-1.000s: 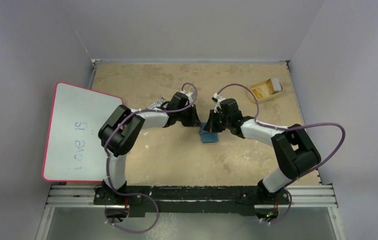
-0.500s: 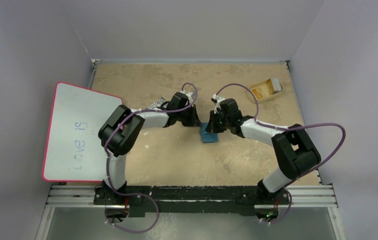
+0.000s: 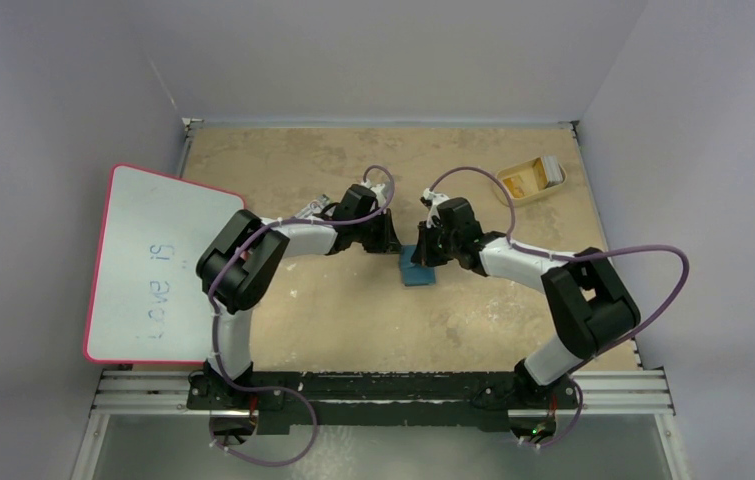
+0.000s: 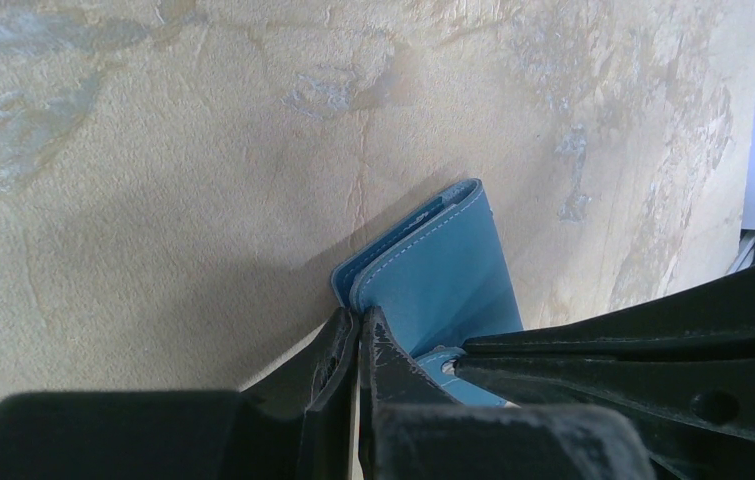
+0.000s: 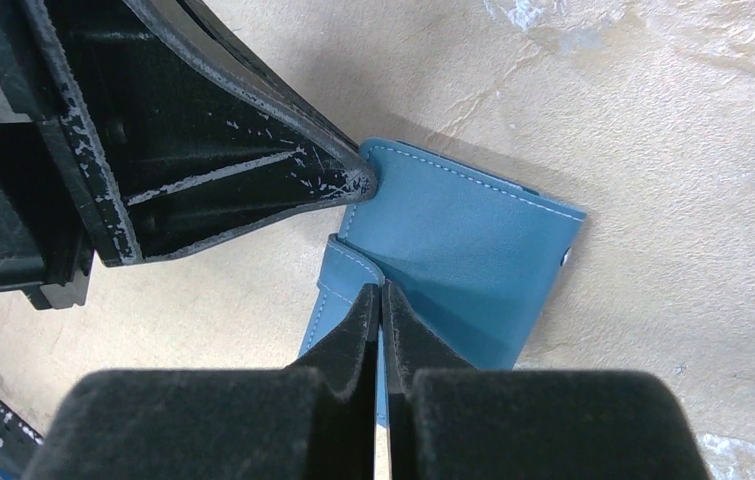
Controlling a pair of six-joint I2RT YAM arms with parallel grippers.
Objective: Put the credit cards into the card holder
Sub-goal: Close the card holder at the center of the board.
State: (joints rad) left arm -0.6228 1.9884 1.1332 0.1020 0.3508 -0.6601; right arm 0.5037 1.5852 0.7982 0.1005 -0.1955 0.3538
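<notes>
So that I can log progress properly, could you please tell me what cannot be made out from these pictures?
Top view: items in the tray are too small to identify.
Wrist views: the wallet has its flaps over the pockets, hiding any cards inside.
Wrist views: the wallet's near end is behind the left hand and right hand.
Top view: the whiteboard writing is too blurred to read.

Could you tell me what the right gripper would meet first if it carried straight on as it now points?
The card holder: the right gripper is pinching its edge, so it would push into the blue cover. The left gripper seems off to the side.
</notes>
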